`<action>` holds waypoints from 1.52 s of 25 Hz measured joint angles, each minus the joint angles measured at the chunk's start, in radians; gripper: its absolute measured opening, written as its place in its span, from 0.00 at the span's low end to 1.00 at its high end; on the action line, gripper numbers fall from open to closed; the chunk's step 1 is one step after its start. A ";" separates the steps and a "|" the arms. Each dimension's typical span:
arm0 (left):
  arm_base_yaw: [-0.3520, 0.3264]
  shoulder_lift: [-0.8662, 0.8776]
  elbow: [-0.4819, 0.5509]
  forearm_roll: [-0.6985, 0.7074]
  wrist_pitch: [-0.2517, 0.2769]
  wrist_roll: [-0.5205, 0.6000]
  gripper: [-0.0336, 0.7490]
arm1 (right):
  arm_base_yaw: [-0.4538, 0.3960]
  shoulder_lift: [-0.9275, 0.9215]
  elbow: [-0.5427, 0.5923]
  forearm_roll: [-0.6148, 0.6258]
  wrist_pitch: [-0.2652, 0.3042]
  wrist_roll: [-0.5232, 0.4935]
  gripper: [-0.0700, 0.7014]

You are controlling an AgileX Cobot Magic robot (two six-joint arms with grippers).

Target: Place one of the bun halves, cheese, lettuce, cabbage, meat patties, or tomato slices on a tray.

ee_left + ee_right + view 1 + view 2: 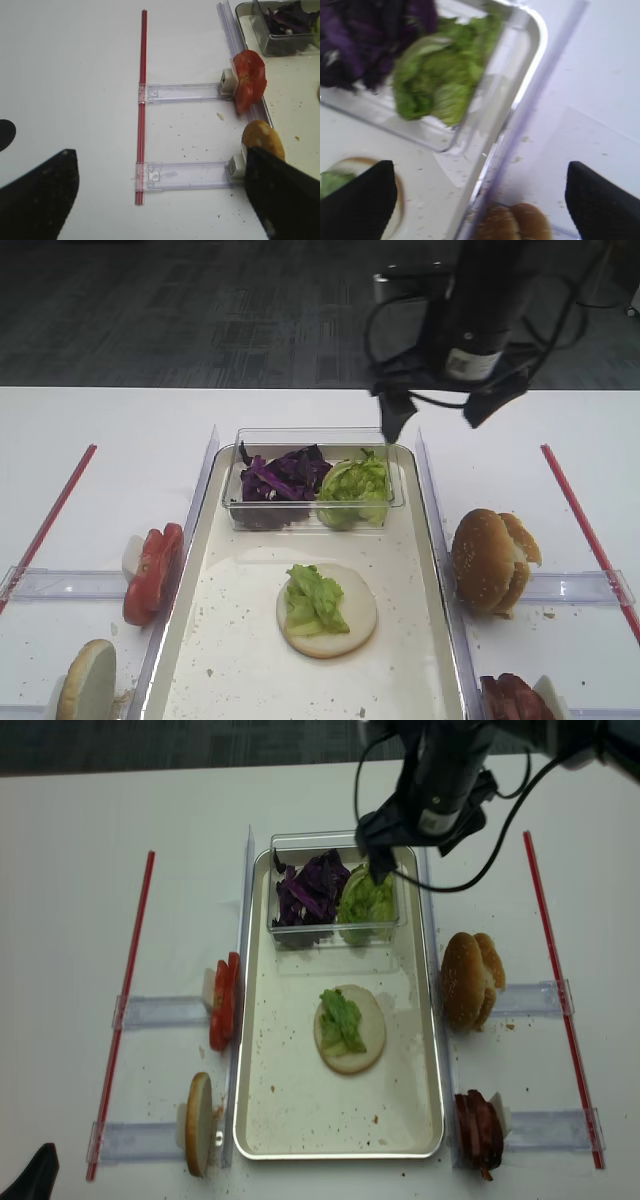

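Note:
On the off-white tray [235, 650] lies a bun half [355, 625], cut face up, with a piece of lettuce [316, 600] on top. My right gripper [437, 420] hangs open and empty above the tray's far right rim, beside the tub's lettuce [440, 85] and purple cabbage [360, 40]. Sesame bun halves [488, 560] stand right of the tray, meat patties [512, 698] at the front right. Tomato slices [248, 82] and another bun half [262, 140] stand left of the tray. My left gripper [160, 200] is open and empty over the table's left front.
A clear plastic tub [232, 502] sits at the tray's far end. Clear plastic holders [185, 92] run from two red strips [142, 100] [585, 530] toward the tray on either side. Crumbs speckle the tray and table.

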 joint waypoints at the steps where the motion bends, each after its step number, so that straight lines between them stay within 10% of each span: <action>1: 0.000 0.000 0.000 0.000 0.000 0.000 0.83 | -0.038 0.000 0.000 -0.003 0.000 0.000 0.99; 13: 0.000 0.000 0.000 0.000 0.000 0.000 0.83 | -0.407 0.000 0.000 -0.028 0.024 -0.005 0.98; 27: 0.000 0.000 0.000 0.000 0.000 0.000 0.83 | -0.417 -0.009 0.029 -0.028 0.109 -0.023 0.97; 38: 0.000 0.000 0.000 0.000 0.000 0.000 0.83 | -0.417 -0.223 0.441 0.000 -0.008 -0.067 0.97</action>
